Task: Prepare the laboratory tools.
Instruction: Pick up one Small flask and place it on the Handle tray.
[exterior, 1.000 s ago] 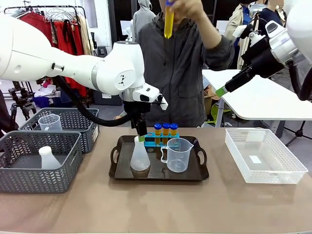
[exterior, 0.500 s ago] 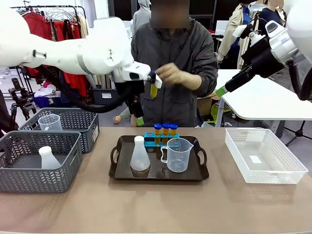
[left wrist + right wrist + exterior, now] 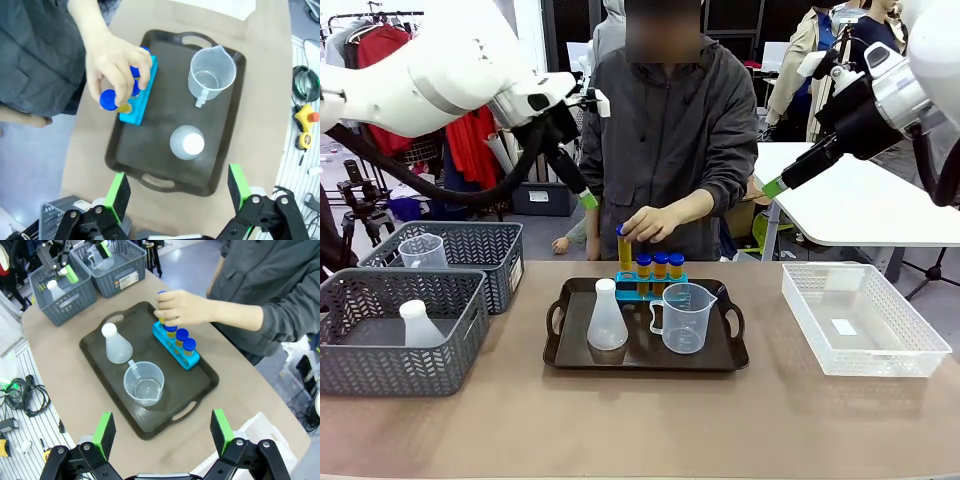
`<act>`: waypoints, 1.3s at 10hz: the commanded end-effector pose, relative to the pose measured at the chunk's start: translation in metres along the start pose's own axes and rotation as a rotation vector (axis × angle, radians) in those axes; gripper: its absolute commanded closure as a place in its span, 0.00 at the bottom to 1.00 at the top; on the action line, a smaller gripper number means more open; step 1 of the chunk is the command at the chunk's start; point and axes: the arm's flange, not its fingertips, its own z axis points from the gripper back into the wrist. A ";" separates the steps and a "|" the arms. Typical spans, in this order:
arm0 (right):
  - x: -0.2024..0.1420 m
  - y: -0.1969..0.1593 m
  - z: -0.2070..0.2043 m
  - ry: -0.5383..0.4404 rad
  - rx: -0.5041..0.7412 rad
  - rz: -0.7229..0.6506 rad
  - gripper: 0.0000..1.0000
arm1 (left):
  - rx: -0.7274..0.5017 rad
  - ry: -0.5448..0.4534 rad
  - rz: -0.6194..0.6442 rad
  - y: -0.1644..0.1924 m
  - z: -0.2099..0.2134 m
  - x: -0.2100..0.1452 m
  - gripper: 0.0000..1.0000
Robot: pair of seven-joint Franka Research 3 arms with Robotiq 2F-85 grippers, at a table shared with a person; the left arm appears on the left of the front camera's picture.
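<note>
across the table from you, a person's hand (image 3: pixel 650 222) pinches a blue-capped tube (image 3: pixel 624 250) of yellow-orange liquid and holds it upright at the left end of the small blue rack (image 3: pixel 651 288), where three more tubes (image 3: pixel 660 265) stand in a row. whether its base is seated in the rack or just above it, you cannot tell. the rack sits at the far edge of the dark tray (image 3: pixel 720 355), which lies in the middle of the table (image 3: pixel 640 420).

on the tray, nearer to you, the white conical flask (image 3: pixel 607 318) stands upright at the left and the clear handled beaker (image 3: pixel 685 318) upright at the right, just beside each other but apart, both in front of the rack.

your left gripper (image 3: pixel 588 200) hangs high above the table, left of the person, its fingers spread wide and carrying nothing; in its wrist view the two green pads (image 3: pixel 118 192) stand far apart over the near end of the tray. your right gripper (image 3: pixel 775 187) is raised at the right, well clear of the tray, and its wrist view shows the green pads (image 3: pixel 104 430) wide apart and empty.

at the left, two grey mesh baskets (image 3: pixel 380 350) sit side by side: the nearer one holds a second flask (image 3: pixel 418 325), the farther one a second beaker (image 3: pixel 423 250). a clear plastic basket (image 3: pixel 865 320) rests on the table at the right.
</note>
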 end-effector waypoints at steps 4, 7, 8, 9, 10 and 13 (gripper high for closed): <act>0.000 -0.001 0.000 -0.023 0.020 -0.008 0.00 | 0.019 -0.094 -0.054 -0.002 0.030 -0.032 0.00; 0.000 -0.001 0.000 -0.023 0.020 -0.008 0.00 | 0.050 -0.133 -0.067 0.002 0.039 -0.037 0.00; 0.000 -0.001 0.000 -0.023 0.020 -0.008 0.00 | 0.065 -0.142 -0.067 0.002 0.043 -0.038 0.00; 0.000 -0.001 0.000 -0.023 0.020 -0.008 0.00 | 0.075 -0.145 -0.069 0.001 0.046 -0.037 0.00; 0.000 -0.001 0.000 -0.023 0.020 -0.008 0.00 | 0.082 -0.144 -0.074 0.001 0.048 -0.037 0.00; 0.000 -0.001 0.000 -0.023 0.020 -0.008 0.00 | 0.125 -0.126 -0.063 0.001 0.052 -0.037 0.00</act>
